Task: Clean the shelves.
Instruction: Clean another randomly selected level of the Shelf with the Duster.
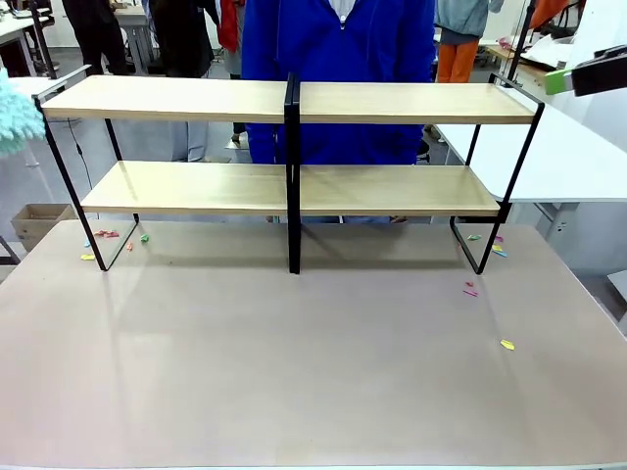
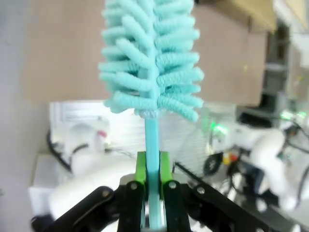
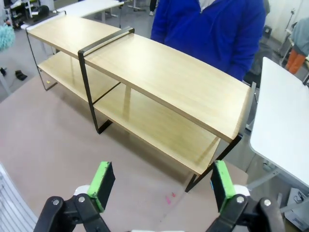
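The left gripper (image 2: 153, 181) is closed on the thin stem of a turquoise duster (image 2: 152, 58), with the green pads (image 2: 140, 166) pressing it from both sides. The fluffy head of the duster stands up above the fingers. In the front view this head (image 1: 15, 113) is just beside the left end of the shelves (image 1: 289, 103), at the height of the top board.

The right gripper (image 3: 159, 186) is wide open and holds nothing. It hangs above the table (image 3: 43, 140), in front of the right end of the shelves (image 3: 145, 72). In the front view 1 of its green pads (image 1: 556, 80) shows near the top right corner of the shelves.

The shelves stand on the far half of the table (image 1: 313, 372), 4 boards on 2 levels in black frames. Small coloured scraps (image 1: 471, 290) lie on the table near both feet of the shelves. A person in a blue jacket (image 1: 338, 59) stands right behind the shelves.
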Motion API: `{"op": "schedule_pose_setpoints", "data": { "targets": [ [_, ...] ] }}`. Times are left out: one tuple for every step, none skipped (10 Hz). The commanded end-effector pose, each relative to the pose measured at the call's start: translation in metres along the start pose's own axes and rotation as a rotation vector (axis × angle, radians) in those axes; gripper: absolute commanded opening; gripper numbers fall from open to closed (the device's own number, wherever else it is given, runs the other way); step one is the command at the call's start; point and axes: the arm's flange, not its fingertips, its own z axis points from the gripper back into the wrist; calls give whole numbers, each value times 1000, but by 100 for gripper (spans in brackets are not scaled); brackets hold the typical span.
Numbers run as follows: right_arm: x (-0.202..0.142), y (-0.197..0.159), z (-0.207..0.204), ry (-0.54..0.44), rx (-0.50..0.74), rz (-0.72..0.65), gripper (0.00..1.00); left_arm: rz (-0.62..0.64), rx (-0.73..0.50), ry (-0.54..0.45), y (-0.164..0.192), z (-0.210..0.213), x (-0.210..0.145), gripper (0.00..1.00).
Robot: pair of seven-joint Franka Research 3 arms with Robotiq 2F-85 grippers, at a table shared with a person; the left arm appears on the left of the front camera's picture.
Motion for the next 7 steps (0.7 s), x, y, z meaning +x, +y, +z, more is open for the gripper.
{"op": "schedule_pose_setpoints", "data": {
  "targets": [
    [0, -1, 0, -2, 0, -5, 100, 45, -37, -273, 8, -10, 21, 12],
    [0, -1, 0, -2, 0, -5, 100, 93, -33, -284, 15, -20, 43, 12],
    [0, -1, 0, -2, 0, -5, 100, 32, -17, -120, 9, -4, 6, 12],
    [0, -1, 0, -2, 0, -5, 100, 32, -17, -120, 9, -4, 6, 12],
    [0, -1, 0, -2, 0, -5, 100, 32, -17, -120, 9, -4, 6, 12],
    [0, -1, 0, -2, 0, -5, 100, 32, -17, -120, 9, -4, 6, 12],
    [0, -1, 0, -2, 0, -5, 100, 32, -17, -120, 9, -4, 6, 12]
  ]
}}
